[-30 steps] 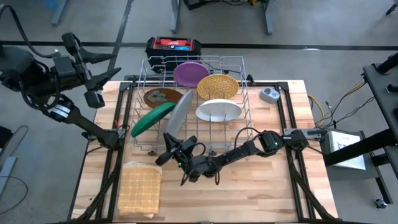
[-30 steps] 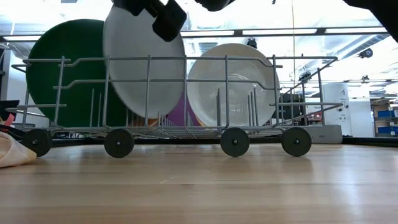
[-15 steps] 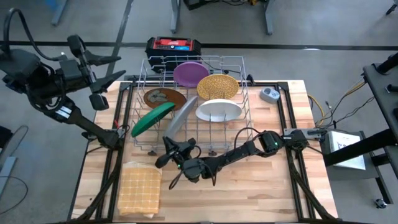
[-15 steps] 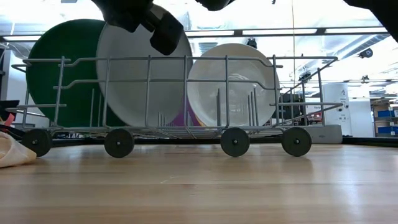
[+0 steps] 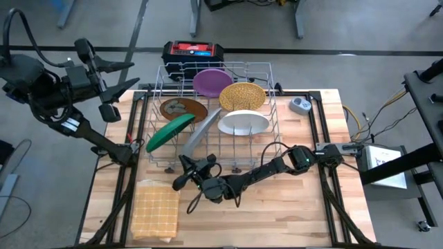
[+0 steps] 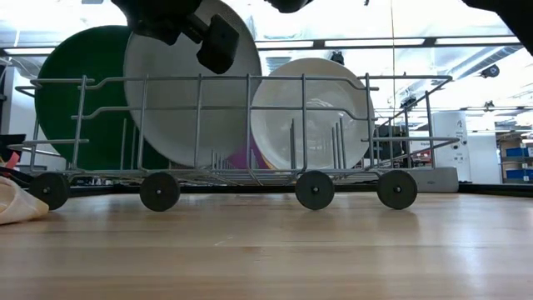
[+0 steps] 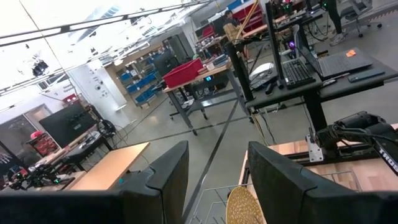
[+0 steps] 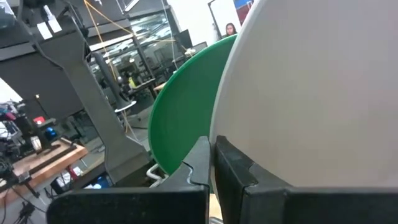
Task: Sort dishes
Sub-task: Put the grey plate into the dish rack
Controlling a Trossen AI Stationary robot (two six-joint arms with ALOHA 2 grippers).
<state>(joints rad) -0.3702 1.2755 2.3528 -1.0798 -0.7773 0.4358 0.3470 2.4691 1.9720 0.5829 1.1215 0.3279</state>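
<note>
A wire dish rack (image 5: pixel 266 76) holds six plates: purple (image 5: pixel 212 81), yellow speckled (image 5: pixel 242 96), brown with grey blotches (image 5: pixel 181 108), white (image 5: pixel 243 122), green (image 5: pixel 169 131) and grey (image 5: pixel 201 128). In the low view the grey plate (image 6: pixel 191 100) stands between the green plate (image 6: pixel 79 100) and the white plate (image 6: pixel 312 112). My right gripper (image 5: pixel 188 163) is at the rack's near left side, shut on the grey plate. My left gripper (image 5: pixel 114 86) is open and raised beyond the table's left far corner. My right gripper pinches the grey plate's upper rim (image 8: pixel 214 127), one finger (image 8: pixel 198 163) on each face. It comes from the table's right side, above the rack's front wall. The plate stands on edge, tilted, with its lower part inside the rack (image 6: pixel 196 154).
A tan waffle-patterned cloth (image 5: pixel 156 207) lies at the near left corner. A small round grey-blue gadget (image 5: pixel 300 105) sits to the right of the rack. A red and black box (image 5: pixel 192 51) stands behind the rack. Bare wood lies in front of the rack.
My right gripper has moved toward the table's left and near edges and down, keeping its hold. The grey plate has sunk lower into the rack and swung toward the green plate, showing more edge-on from above. My left arm has shifted slightly.
</note>
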